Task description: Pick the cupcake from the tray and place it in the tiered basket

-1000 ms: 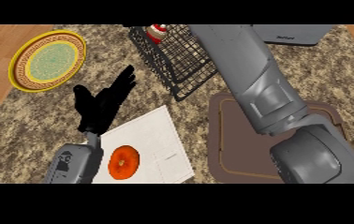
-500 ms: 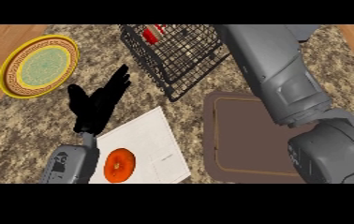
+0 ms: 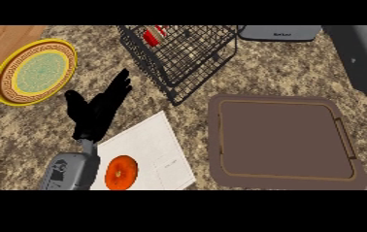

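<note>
The cupcake (image 3: 154, 34) sits inside the basket (image 3: 188, 63), at its far end near the view's top. Only a patch of red and white shows through the black wire, so I cannot tell how it stands. No hand touches it.

The basket lies at a slant on the counter (image 3: 279, 78), its near corner pointing down toward the tray (image 3: 283, 139). The two are close but apart. The tray is a brown rounded rectangle with a raised rim, lower right of the basket.

The left hand (image 3: 97, 110) is to the basket's left, over the counter. Its fingers (image 3: 120, 83) are straight and held close together, pointing up and right toward the basket, with the thumb stuck out to the left. It holds nothing. Its grey forearm (image 3: 72, 170) comes up from the lower edge.

Just right of that forearm lies a white sheet (image 3: 159, 143) with an orange (image 3: 121, 172) on it. A yellow plate (image 3: 36, 71) with a green centre lies at the left edge, well apart from the basket. A grey appliance (image 3: 279, 32) stands at the top, right of the basket.

A strip of the right forearm (image 3: 353, 51) shows at the right edge. Its hand is out of view.
</note>
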